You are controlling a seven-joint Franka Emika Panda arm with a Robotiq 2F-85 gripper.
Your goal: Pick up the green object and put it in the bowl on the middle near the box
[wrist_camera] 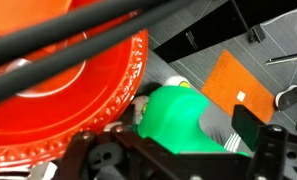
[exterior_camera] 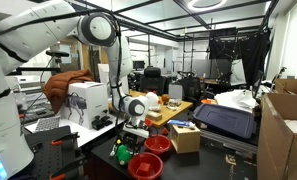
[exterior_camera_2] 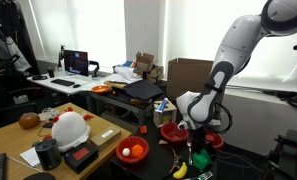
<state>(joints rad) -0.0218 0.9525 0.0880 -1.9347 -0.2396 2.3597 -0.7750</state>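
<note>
Arm (exterior_camera: 48, 35) status: gripper (exterior_camera: 135, 128) at green object (exterior_camera: 121, 152)

1. Arm. In an exterior view the white arm arches from 9 o'clock down to the frame centre. The gripper points down at the dark work table (exterior_camera: 93, 140).

2. White cardboard box (exterior_camera: 86, 101). It stands on the table at 10 o'clock from the gripper, well apart from it.

3. Bowls. In that exterior view the bowl (exterior_camera: 158, 144) sits at 4 o'clock from the gripper. A second red bowl (exterior_camera: 145, 165) sits just beside it at 7 o'clock. In the wrist view a red bowl rim (wrist_camera: 108, 100) fills the left half. Which bowl this is cannot be determined.

4. Box (exterior_camera: 185, 138). The small tan box stands just beside the bowl at 3 o'clock.

5. Green object. It is outside every bowl.
- In an exterior view it lies directly below the gripper, at 9 o'clock from the bowl and near it.
- In the wrist view it lies at 4 o'clock from the red rim, just beside it. An orange mat (wrist_camera: 243, 85) lies at 2 o'clock from it.

6. Fingers. In the wrist view they stand spread on either side of the green object.
- The right-hand finger (wrist_camera: 253, 125) shows a gap to the green surface.
- Contact on the opposite side is hidden.
- No grasp is visible.
</note>
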